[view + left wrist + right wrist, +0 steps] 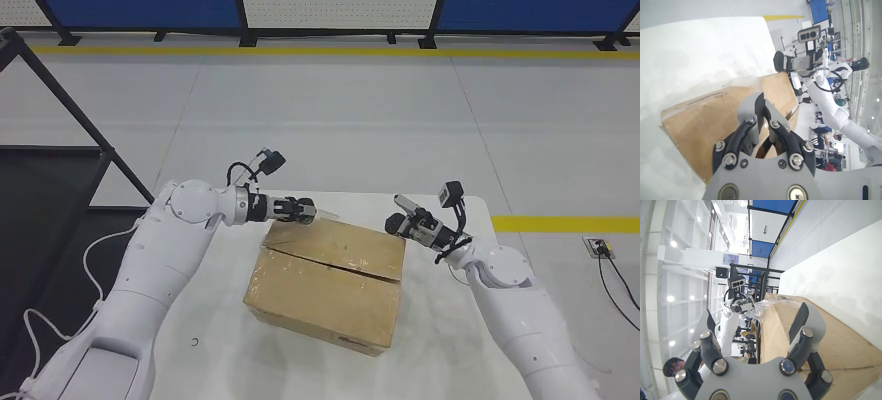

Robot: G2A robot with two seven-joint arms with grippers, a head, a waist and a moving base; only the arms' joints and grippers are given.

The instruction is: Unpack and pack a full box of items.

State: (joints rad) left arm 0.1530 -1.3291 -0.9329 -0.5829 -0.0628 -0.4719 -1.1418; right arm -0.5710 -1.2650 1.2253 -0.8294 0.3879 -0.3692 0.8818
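Closed cardboard box point(328, 285) in the middle of the table point(440, 330), a gripper at each far corner.
At far left corner, left gripper point(303, 210) pressed together on a strip of clear film point(326, 214) by the top edge; at far right corner, right gripper point(404, 222) spread wide, one finger point(799, 321) over the lid, the other past the edge. Bare table on both sides.

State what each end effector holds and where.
Left end effector pinches the loose end of the clear tape peeled from the cardboard box; right end effector is open, holding nothing.
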